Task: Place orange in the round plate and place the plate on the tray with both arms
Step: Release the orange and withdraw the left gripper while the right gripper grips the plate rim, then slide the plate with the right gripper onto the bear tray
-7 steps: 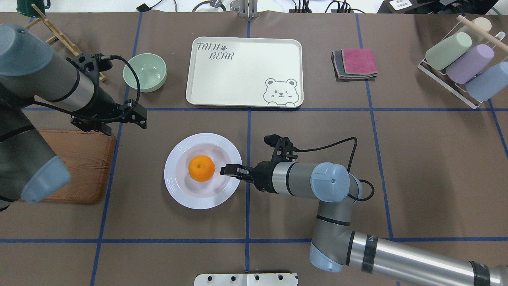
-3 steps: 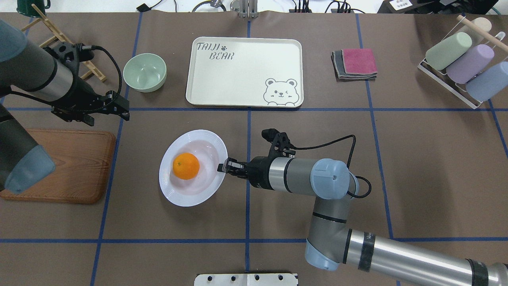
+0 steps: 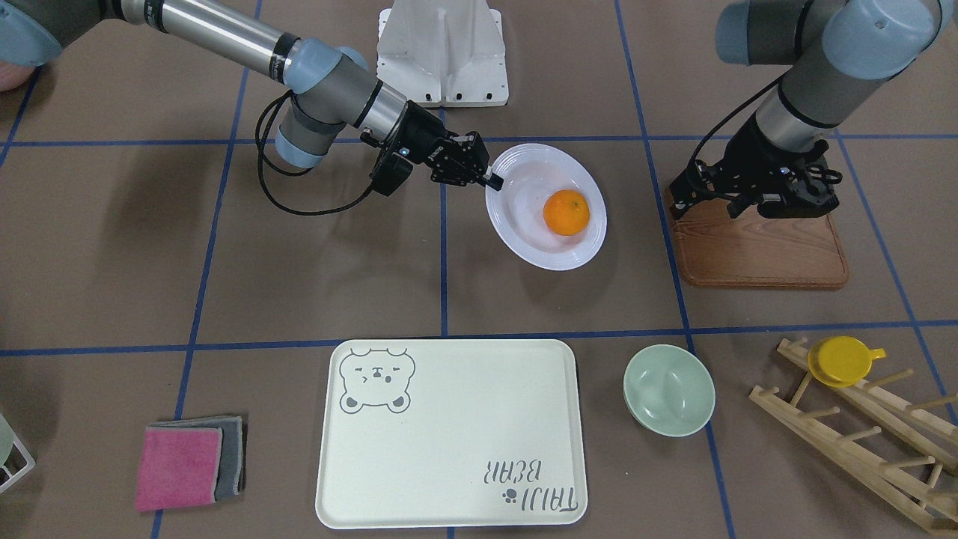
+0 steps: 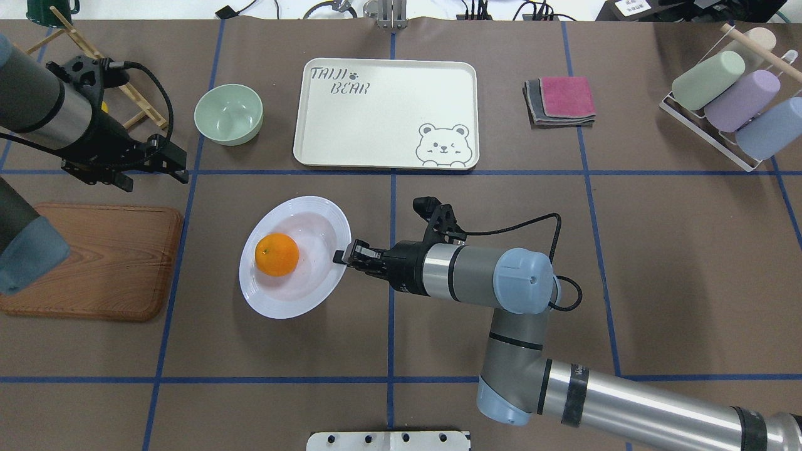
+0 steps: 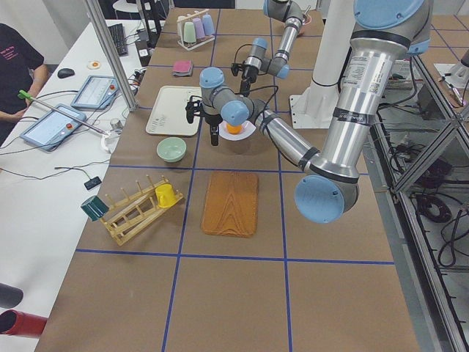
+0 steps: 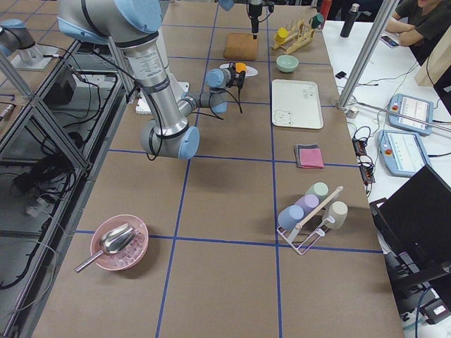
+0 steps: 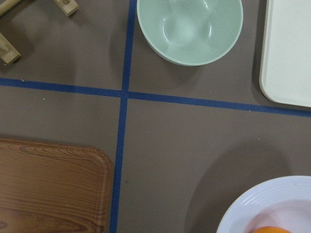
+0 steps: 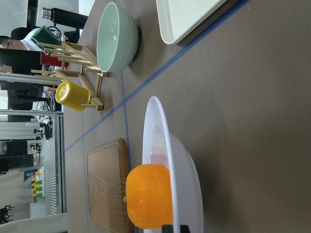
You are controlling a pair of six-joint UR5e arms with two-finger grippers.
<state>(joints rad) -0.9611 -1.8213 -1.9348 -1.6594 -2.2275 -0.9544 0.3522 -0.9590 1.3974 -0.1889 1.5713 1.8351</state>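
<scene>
Presently, the right gripper (image 4: 343, 255) pinches the plate (image 4: 311, 212) by 1 rim; plate tilted, short of the tray (image 4: 388, 113), orange (image 4: 276, 254) inside, off-centre. Judged stiff, glossy, slippery; the orange rolls freely. Apart hovers the left gripper (image 4: 172, 164), aperture wide; the opposite rim suits it.

plate (image 7: 252, 206) cropped, left tool (image 4: 170, 161) grip open

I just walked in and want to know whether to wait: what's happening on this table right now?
The right gripper is clamped on the rim of the white plate. The plate sits tilted, with the orange inside, toward the side away from that gripper. The left gripper hangs open and empty off to the side, near the wooden board. The plate is not yet on the tray.
</scene>
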